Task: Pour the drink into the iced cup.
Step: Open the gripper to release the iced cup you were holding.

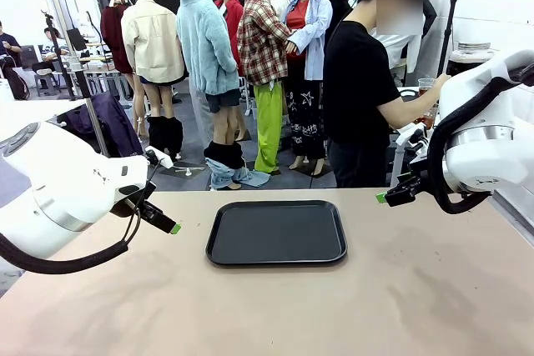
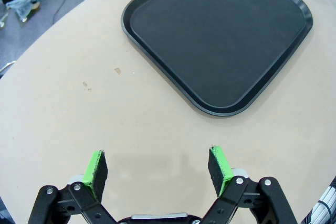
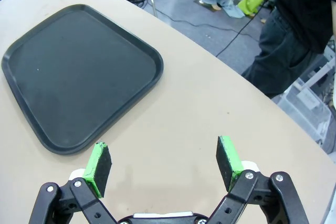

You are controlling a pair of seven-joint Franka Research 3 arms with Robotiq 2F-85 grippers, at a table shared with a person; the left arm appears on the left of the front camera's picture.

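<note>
One black tray (image 1: 276, 233) is lying mid-table (image 1: 400, 306), bare tabletop lying open around it. Left gripper (image 2: 157, 167) and right gripper (image 3: 164, 165) are hovering beside it, jaws apart, holding nothing. The person (image 1: 363, 89) is holding a cup (image 1: 428, 89) of reddish drink (image 1: 429, 111) off the table's far right.

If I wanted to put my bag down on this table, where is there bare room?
The black tray holds nothing, and bare tabletop runs along the near edge in front of it. It is tighter beside the tray: the open left gripper hangs over the table at its left, the open right gripper at its right, near the person at the far side.
</note>
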